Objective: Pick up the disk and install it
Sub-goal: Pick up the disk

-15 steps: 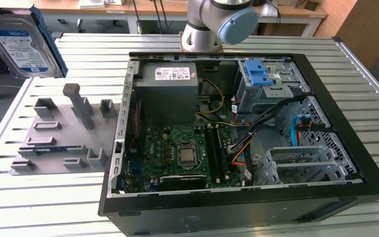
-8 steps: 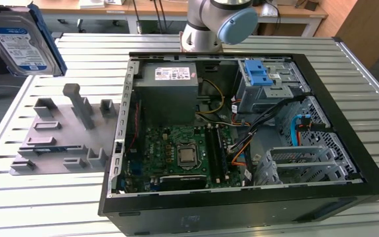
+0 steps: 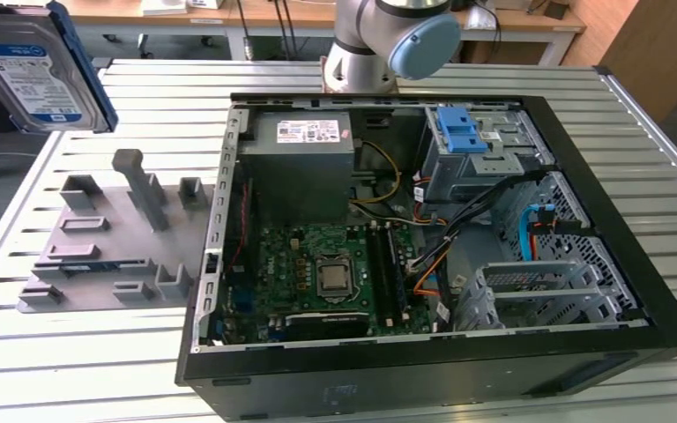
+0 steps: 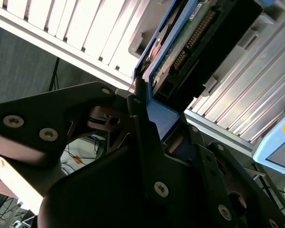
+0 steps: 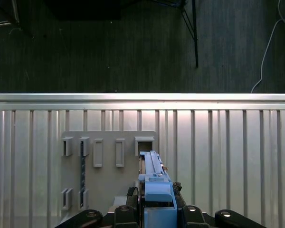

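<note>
The disk is being held by its blue edge in the clamped claw, raised clear above the table, well apart from the case.

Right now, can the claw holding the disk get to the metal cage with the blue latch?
Probably yes. The claw holds the disk up in the air, and the cage lies uncovered in the open case, though cables crowd beside it.
</note>
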